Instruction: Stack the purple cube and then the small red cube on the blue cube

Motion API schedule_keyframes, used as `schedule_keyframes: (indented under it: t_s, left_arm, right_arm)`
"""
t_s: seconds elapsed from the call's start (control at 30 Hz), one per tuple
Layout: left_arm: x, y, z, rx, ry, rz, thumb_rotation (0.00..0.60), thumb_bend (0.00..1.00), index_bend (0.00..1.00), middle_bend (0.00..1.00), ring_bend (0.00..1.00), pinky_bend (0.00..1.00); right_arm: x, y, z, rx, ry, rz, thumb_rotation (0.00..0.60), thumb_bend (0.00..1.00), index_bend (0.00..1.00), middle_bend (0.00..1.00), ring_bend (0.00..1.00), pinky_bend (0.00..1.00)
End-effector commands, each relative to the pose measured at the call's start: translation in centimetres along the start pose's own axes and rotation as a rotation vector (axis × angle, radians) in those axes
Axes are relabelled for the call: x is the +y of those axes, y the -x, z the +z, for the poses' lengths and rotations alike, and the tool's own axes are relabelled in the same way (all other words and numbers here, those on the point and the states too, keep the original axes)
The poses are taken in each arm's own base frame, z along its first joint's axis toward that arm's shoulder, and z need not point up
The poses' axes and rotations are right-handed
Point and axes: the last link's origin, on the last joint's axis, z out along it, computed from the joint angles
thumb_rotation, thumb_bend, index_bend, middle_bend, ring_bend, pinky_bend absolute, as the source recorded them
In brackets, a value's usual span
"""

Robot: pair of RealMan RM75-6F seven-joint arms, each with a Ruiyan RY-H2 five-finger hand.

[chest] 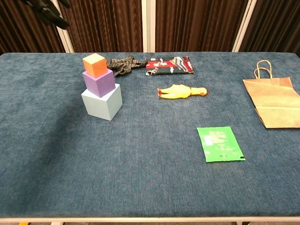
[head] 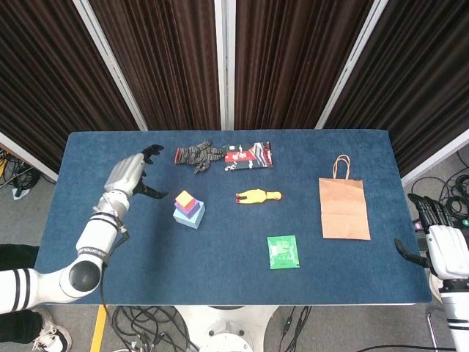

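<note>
The left hand [head: 130, 174] is raised over the left part of the table, its fingers [chest: 52, 14] spread and holding nothing. The right hand [head: 434, 238] hangs beside the right table edge, fingers apart, also empty.

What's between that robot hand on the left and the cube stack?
Nothing: in the head view, only bare blue table separates the left robot hand from the stack.

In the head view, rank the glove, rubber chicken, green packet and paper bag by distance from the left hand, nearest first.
From the left hand:
1. Glove, at the far edge.
2. Rubber chicken, mid-table.
3. Green packet, toward the near edge.
4. Paper bag, on the right side.
</note>
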Motion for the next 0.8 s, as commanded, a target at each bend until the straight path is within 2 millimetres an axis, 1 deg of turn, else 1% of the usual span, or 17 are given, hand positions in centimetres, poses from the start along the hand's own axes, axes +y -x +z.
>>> schedule_keyframes:
  t_s: [0.03,0.1,0.13,0.17,0.2,0.3,0.43,0.53,0.7,0.8]
  left_arm:
    - [-6.9,-2.5,-1.1,0.2,0.0,-0.091,0.6,0.16,0.26,0.29,0.27,0.43]
    - [-9.9,-2.4,-1.8,0.244,0.002,-0.025,0.6,0.18,0.26,0.29,0.27,0.41]
    - [-11.0,-2.2,-2.2,0.254,0.009,0.017,0.6,0.19,0.26,0.29,0.27,0.4]
    - [-12.0,-2.0,-2.6,0.263,0.022,0.073,0.6,0.2,0.26,0.29,0.27,0.39]
    - [-13.1,-1.6,-3.2,0.278,0.048,0.167,0.6,0.2,0.26,0.29,0.27,0.37]
    - [-14.9,-0.2,-4.7,0.337,0.157,0.41,0.6,0.19,0.26,0.29,0.25,0.34]
    - [-16.6,2.0,-5.8,0.356,0.257,0.637,0.6,0.18,0.25,0.27,0.21,0.29]
    - [-17.7,3.3,-6.4,0.32,0.262,0.706,0.6,0.17,0.24,0.26,0.19,0.28]
    - [-19.1,5.1,-8.3,0.247,0.203,0.709,0.6,0.16,0.23,0.26,0.19,0.27]
    - [-19.9,5.8,-9.2,0.228,0.175,0.722,0.6,0.16,0.22,0.26,0.19,0.27]
  right_arm:
    - [0.0,0.1,0.0,-0.001,0.0,-0.002,0.6,0.23,0.0,0.07,0.0,0.0]
    - [0.0,0.1,0.0,-0.002,0.003,-0.005,0.6,0.23,0.0,0.07,0.0,0.0]
    - [-0.1,0.2,0.0,-0.002,0.004,-0.007,0.6,0.23,0.0,0.07,0.0,0.0]
    - [-0.1,0.2,0.1,-0.003,0.004,-0.009,0.6,0.23,0.0,0.07,0.0,0.0]
    - [-0.1,0.3,0.1,-0.006,0.005,-0.011,0.6,0.23,0.0,0.07,0.0,0.0]
    - [-0.2,0.5,0.1,-0.013,0.004,-0.017,0.6,0.23,0.0,0.07,0.0,0.0]
    - [-0.3,0.8,0.1,-0.023,0.004,-0.023,0.6,0.23,0.0,0.07,0.0,0.0]
    - [-0.4,1.1,0.2,-0.032,-0.001,-0.031,0.6,0.23,0.0,0.07,0.0,0.0]
    - [-0.6,1.1,0.1,-0.022,-0.014,-0.034,0.6,0.23,0.0,0.07,0.0,0.0]
    - [-0.7,1.2,0.1,-0.027,-0.017,-0.041,0.6,0.23,0.0,0.07,0.0,0.0]
